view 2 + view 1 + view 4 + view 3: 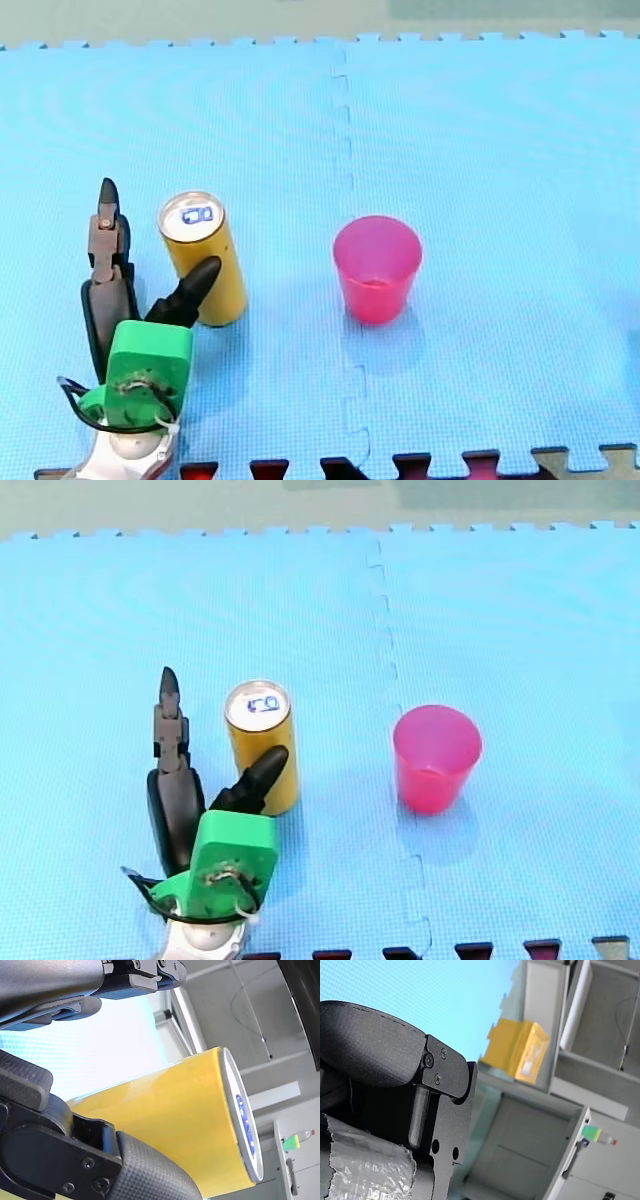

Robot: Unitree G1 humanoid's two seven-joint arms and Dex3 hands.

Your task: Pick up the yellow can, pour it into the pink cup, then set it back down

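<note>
The yellow can stands upright on the blue foam mat, its silver top with a blue tab facing up. My left hand comes in from the lower left, with a green body and black fingers. It is open around the can. The thumb lies against the can's near side, and the long fingers point away on the can's left with a gap of mat between. In the second wrist view the can sits close between those fingers. To the can's right, the pink cup stands upright and apart.
The blue mat has a seam running front to back between can and cup. Its near edge meets dark and coloured tiles. The first wrist view shows a black hand part, a yellow box and grey cabinets.
</note>
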